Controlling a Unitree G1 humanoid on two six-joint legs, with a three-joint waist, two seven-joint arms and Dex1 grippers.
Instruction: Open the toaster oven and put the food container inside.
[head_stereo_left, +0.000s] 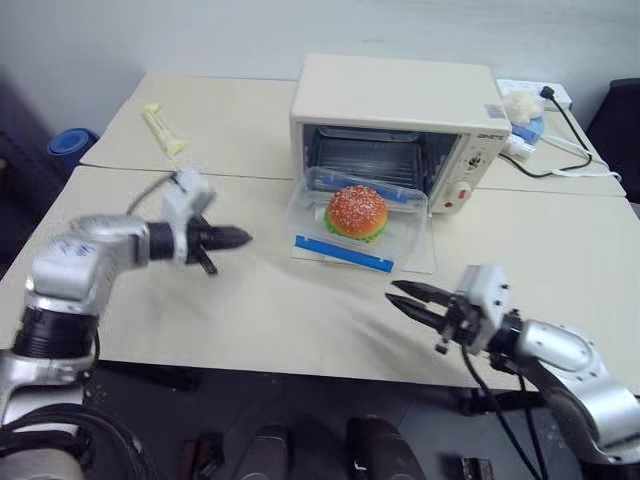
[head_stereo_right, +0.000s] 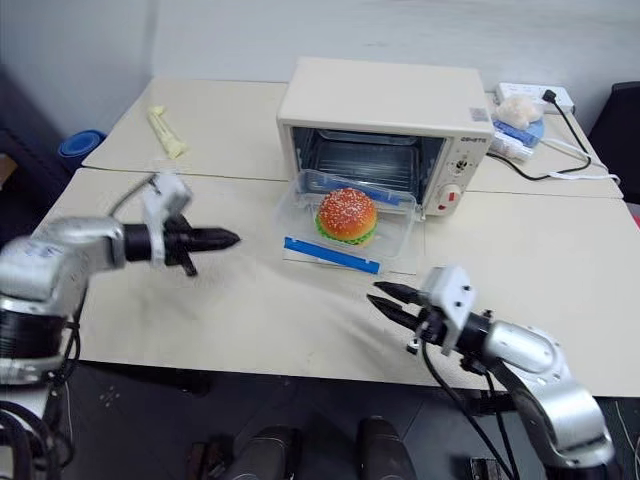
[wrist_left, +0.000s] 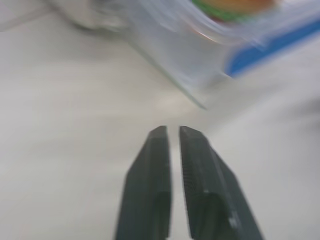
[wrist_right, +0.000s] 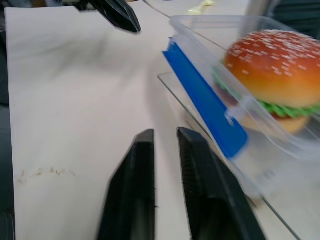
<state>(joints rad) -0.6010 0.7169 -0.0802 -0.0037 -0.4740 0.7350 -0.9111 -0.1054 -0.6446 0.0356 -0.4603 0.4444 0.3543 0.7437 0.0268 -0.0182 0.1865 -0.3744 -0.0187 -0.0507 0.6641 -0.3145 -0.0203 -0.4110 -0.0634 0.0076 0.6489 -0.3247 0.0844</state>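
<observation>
Both jaws closed, gripping nothing — left gripper (head_stereo_left: 238, 238) and right gripper (head_stereo_left: 398, 296) hovering over table (head_stereo_left: 250, 310). Food container (head_stereo_left: 352, 225) sitting on dropped glass door of toaster oven (head_stereo_left: 400, 110) — oven standing open.

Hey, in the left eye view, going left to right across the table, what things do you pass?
Pale yellow packet → left gripper → food container → right gripper → white power strip at the far right edge.
</observation>
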